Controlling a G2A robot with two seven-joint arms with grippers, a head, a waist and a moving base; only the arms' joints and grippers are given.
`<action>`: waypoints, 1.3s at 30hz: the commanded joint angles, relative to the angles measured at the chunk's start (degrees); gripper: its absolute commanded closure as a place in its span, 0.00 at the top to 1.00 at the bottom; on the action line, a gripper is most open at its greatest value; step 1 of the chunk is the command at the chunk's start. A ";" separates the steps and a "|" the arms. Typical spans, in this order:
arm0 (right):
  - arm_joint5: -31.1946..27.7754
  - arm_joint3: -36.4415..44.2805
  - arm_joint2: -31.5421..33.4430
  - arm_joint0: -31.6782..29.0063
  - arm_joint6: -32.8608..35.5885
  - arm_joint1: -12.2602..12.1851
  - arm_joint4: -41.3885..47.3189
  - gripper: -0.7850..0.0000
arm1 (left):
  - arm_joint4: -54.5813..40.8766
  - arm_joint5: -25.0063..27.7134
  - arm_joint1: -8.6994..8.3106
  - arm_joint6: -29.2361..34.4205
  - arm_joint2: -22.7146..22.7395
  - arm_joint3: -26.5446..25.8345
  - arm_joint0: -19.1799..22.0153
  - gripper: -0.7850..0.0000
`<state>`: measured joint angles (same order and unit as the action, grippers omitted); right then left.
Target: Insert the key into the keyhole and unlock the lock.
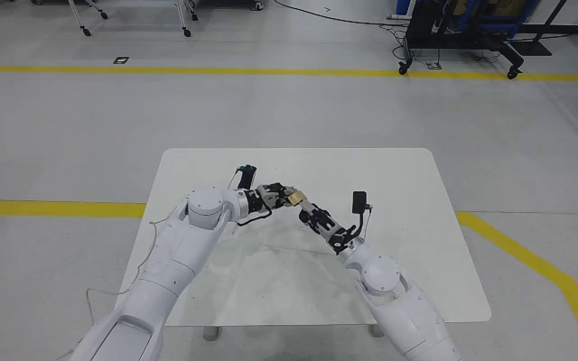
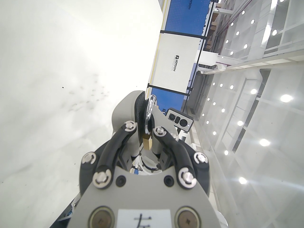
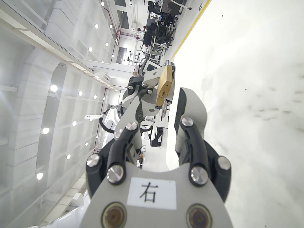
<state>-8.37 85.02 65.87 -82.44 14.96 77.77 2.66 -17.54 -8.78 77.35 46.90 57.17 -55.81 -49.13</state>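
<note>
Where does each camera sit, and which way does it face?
Top: above the arms, looking down at the table; left arm and right arm show.
Left wrist: on the left arm, facing along the left gripper to the lock and key.
Right wrist: on the right arm, facing along the right gripper to the lock.
Shared: both wrist views show lock and key, from opposite ends.

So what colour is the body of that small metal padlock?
Brass gold; the small metal padlock shows best in the right wrist view.
</note>
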 commanded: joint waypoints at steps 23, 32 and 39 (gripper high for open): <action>0.13 -2.02 0.98 1.41 4.88 -0.05 7.52 0.87 | 1.96 3.27 -0.44 0.28 0.49 -2.31 -1.19 0.00; -0.03 -2.07 1.17 1.44 5.39 -0.07 8.10 1.00 | 0.72 5.00 -0.54 -1.25 1.64 -3.06 -1.88 0.00; -3.74 -1.83 2.60 0.30 15.16 -0.22 19.62 0.99 | -0.33 14.15 -1.22 -2.68 4.49 -6.42 -5.19 0.00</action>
<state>-11.05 83.55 67.78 -81.93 25.78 77.64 16.80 -17.19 4.67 76.22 44.18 61.14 -61.94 -53.79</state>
